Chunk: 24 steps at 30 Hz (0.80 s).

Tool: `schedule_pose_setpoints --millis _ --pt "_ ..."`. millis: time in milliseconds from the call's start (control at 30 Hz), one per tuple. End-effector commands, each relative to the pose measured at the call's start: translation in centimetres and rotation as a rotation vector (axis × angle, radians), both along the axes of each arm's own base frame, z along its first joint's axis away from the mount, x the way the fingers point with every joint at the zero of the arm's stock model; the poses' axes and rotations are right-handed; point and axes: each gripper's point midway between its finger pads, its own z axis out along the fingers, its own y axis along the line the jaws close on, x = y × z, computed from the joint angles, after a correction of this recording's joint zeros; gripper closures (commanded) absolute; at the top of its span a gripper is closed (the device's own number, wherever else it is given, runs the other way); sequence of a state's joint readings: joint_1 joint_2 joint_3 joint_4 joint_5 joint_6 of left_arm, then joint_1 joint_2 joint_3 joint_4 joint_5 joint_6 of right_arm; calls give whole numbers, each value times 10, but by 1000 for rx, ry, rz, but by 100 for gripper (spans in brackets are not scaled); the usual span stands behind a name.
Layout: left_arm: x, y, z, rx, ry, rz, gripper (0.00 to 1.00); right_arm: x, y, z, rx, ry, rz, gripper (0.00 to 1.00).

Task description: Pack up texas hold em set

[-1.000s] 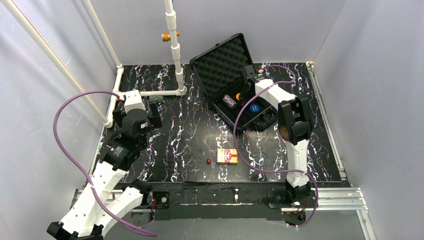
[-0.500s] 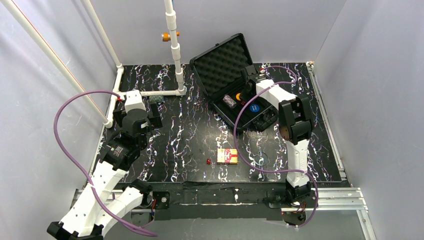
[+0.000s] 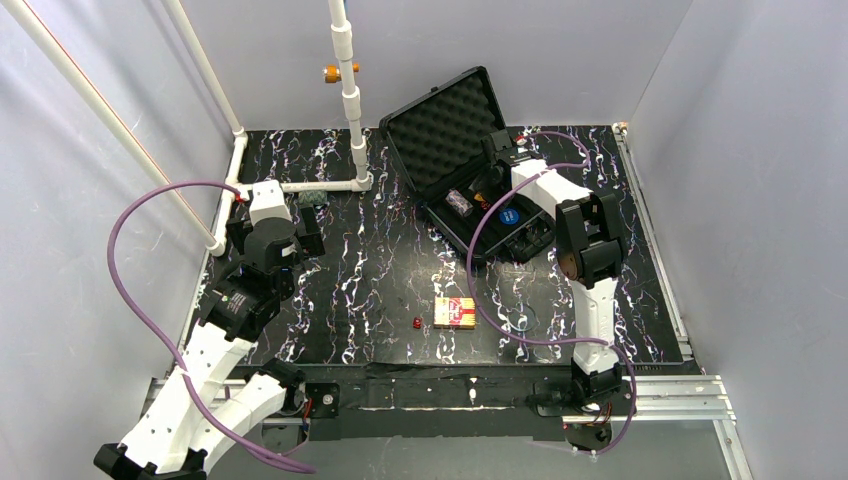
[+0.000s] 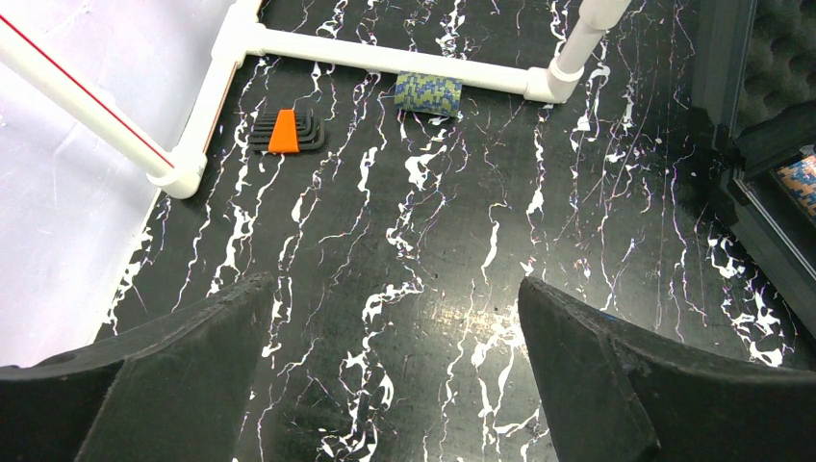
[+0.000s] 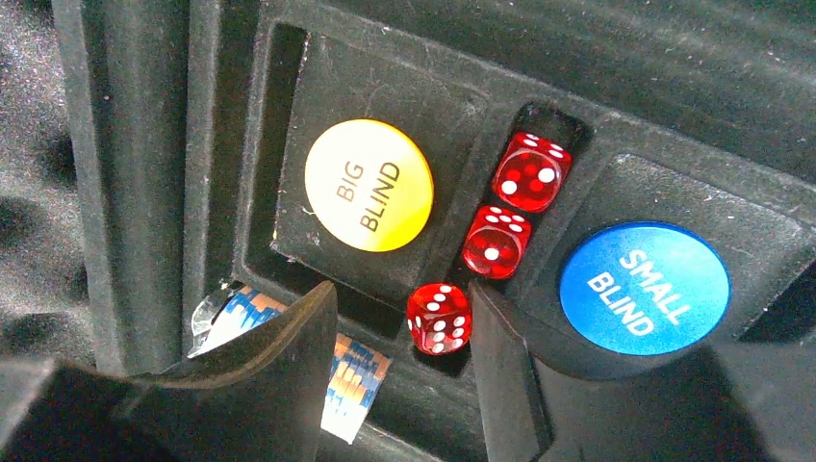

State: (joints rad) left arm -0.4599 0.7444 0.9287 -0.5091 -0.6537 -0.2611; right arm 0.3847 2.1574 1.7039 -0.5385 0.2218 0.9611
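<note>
On the table [image 3: 380,270], nearest the arm bases, the red and yellow card box [image 3: 455,312] lies flat. 1 loose die [image 3: 417,322], red, sits just beside it, and both are well apart from the case. Further back on the left, the left gripper [image 4: 395,385] points forward over the table with its 2 fingers [image 4: 173,385] spread wide and nothing between them. Beyond it lie black hex keys [image 4: 285,132] in an orange holder and a small blue and green patterned block [image 4: 428,93]. The block rests against the white pipe frame [image 4: 462,69].

To the right and further back, the black case [image 3: 450,238] sits open, its foam-lined lid [image 3: 440,125] tilted up towards the rear. The right gripper [image 5: 404,298] reaches down into the tray of the case. Its fingers stand apart on either side of 1 red die [image 5: 439,318]. A clear gap shows on one side of that die, so it is not pinched. It sits in a narrow slot in line with 2 more dice [image 5: 496,241]. The yellow disc [image 5: 369,185], marked BIG BLIND, lies in the pocket on one side of the slot. The blue disc [image 5: 644,288], marked SMALL BLIND, lies in the pocket on the other side. Striped chips [image 5: 351,380] show in the tray beneath the gripper.
</note>
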Motion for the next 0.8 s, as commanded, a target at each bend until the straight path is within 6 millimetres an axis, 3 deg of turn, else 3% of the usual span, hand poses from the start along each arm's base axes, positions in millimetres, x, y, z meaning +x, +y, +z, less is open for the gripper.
schedule_pose_setpoints --millis 0,233,567,767 --pt "-1 4 4 4 -17 13 2 -5 -4 2 -20 10 11 39" --pt "-1 4 4 7 -16 14 2 -10 -14 12 -59 1 -2 39" --pt "-1 5 5 6 -19 16 2 -19 -18 9 -67 20 1 39" --pt "-2 5 6 6 -23 17 2 -19 -21 21 -76 1 -6 39"
